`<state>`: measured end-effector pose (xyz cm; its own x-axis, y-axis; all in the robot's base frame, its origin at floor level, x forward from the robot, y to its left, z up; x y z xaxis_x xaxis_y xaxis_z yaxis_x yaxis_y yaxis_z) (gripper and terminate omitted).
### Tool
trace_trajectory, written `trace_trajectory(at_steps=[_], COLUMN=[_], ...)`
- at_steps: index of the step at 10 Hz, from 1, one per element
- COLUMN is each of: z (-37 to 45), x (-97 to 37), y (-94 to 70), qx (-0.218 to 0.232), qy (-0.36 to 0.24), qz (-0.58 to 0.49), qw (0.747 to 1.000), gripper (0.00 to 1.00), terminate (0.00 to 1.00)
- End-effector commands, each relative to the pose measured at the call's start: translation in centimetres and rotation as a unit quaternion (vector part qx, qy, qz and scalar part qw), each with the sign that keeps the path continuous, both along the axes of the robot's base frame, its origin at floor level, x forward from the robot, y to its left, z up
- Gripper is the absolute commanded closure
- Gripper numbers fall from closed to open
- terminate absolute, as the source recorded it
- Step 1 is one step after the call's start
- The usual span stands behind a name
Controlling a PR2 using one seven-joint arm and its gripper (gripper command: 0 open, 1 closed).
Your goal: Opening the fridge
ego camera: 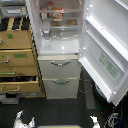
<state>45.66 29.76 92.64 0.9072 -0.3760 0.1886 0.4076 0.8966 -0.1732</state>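
The fridge is tall and white and fills the middle of the exterior view. Its large upper door stands wide open, swung out to the exterior view's right, with a small green-and-white sticker on it. The white shelved interior is exposed, with a few items on the shelves. Below it, two lower drawers with curved silver handles are shut. Nothing holds the door. Two pale blurred shapes, one at the bottom left and one at the bottom right, may be the robot's grippers; they are far from the fridge.
A tan wooden drawer cabinet stands against the fridge on the exterior view's left, with its lower drawers pulled partly out. Dark floor lies in front of the fridge. Cables lie on the floor at the lower right.
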Motion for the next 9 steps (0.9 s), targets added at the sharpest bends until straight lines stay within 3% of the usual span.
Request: trace_trajectory(at_steps=[1,9], z=[3.1,3.3], x=[5.4,6.6], y=[-1.5,-1.0], qx=[-0.017,-0.011], qy=[-0.053,-0.053], qz=[0.001,0.004], qw=[0.998,0.999], gripper=[0.0,0.0], terminate=[0.0,0.0])
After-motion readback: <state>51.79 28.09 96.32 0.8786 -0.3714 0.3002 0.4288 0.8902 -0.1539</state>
